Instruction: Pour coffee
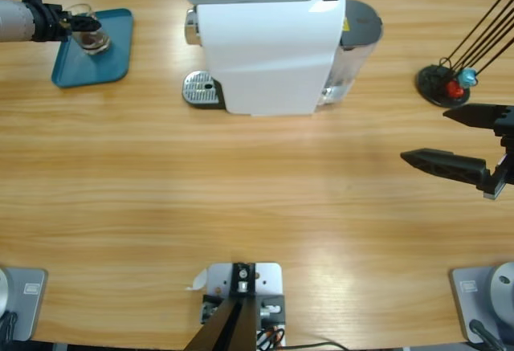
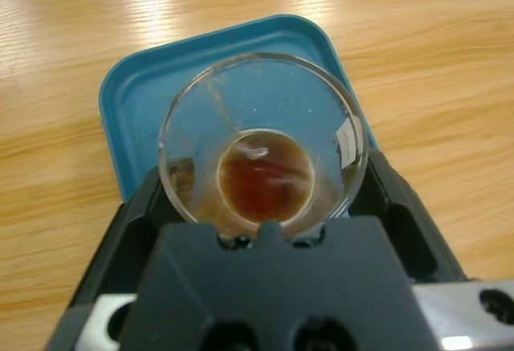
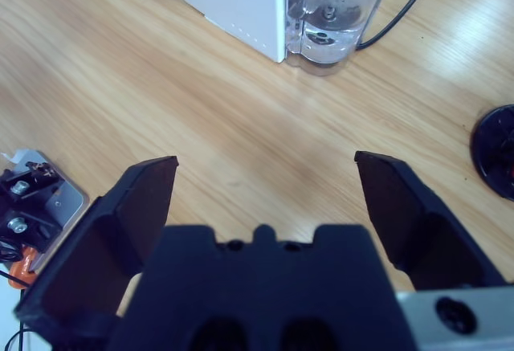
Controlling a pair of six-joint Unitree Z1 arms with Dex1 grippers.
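Here, left tool open around glass, coffee inside; right tool spread.

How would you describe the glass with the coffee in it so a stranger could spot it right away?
Start at the big white coffee machine, then look just to its left to the blue tray in the corner. On it, the left claw is open around a small clear glass, the only one, with a shallow brown coffee layer at its bottom.

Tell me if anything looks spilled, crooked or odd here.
Nothing spilled. The glass between the left gripper's open fingers on the blue tray has brown streaks inside; the coffee is only a shallow layer.
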